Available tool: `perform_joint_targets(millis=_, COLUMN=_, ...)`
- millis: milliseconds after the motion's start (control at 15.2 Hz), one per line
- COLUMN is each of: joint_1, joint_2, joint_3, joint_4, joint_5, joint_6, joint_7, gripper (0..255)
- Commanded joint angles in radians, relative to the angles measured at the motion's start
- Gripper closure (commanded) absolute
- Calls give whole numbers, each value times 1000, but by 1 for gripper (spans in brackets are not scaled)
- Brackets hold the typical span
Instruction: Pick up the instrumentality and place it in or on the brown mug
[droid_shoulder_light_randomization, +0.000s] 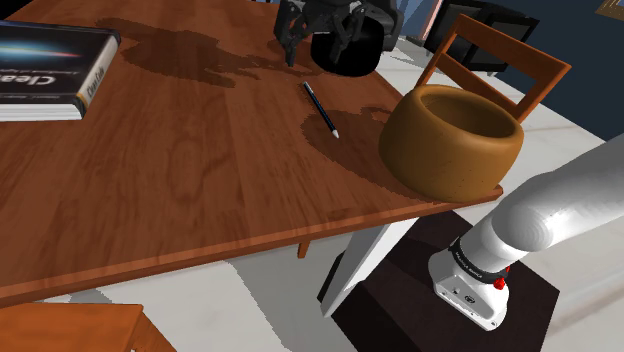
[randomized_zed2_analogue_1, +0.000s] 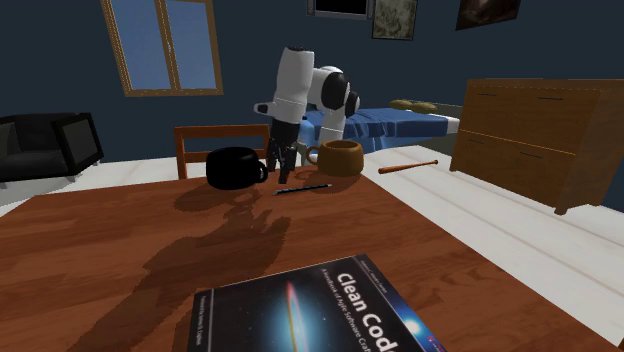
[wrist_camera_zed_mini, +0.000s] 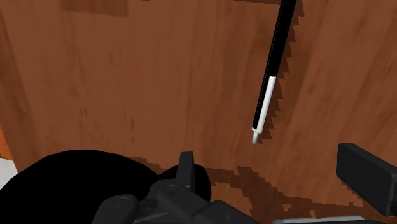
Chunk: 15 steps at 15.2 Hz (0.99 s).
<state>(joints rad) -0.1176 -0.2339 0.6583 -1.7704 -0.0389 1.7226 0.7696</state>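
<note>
Reddish-brown wooden surface (droid_shoulder_light_randomization: 190, 180): visible grain, light sheen. Round brown mug (droid_shoulder_light_randomization: 440, 150): wood-like, smooth, matt. Slim black-and-white pen (droid_shoulder_light_randomization: 321, 109): smooth, plain. Thick book (droid_shoulder_light_randomization: 50, 55): glossy dark cover, white paper edges.

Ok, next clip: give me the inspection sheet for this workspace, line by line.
Surface: wooden table, shadows lying across it.
Job's things: black-and-white pen lying flat on the table; brown mug upright near the table's edge, pen not in it.
Clutter: black mug; Clean Code book.
Grippers: gripper open, beside the black mug, holding nothing.
Cables: nothing seen.
Surroundings: chair, dresser, bed, bat on the floor, window.
</note>
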Motion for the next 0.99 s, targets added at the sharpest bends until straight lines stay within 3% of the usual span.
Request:
perform_joint_targets(millis=0, joint_1=-2, joint_2=23, joint_3=15, joint_4=3, joint_5=-17, joint_6=18, joint_7=25, gripper=0)
perform_joint_targets(millis=396, joint_1=-3, joint_2=22, joint_3=12, joint_4=-73, joint_5=-17, joint_6=93, joint_7=26, gripper=0)
perform_joint_targets(millis=924, joint_1=-3, joint_2=23, joint_3=12, joint_4=-73, joint_5=-17, joint_6=93, joint_7=26, gripper=0)
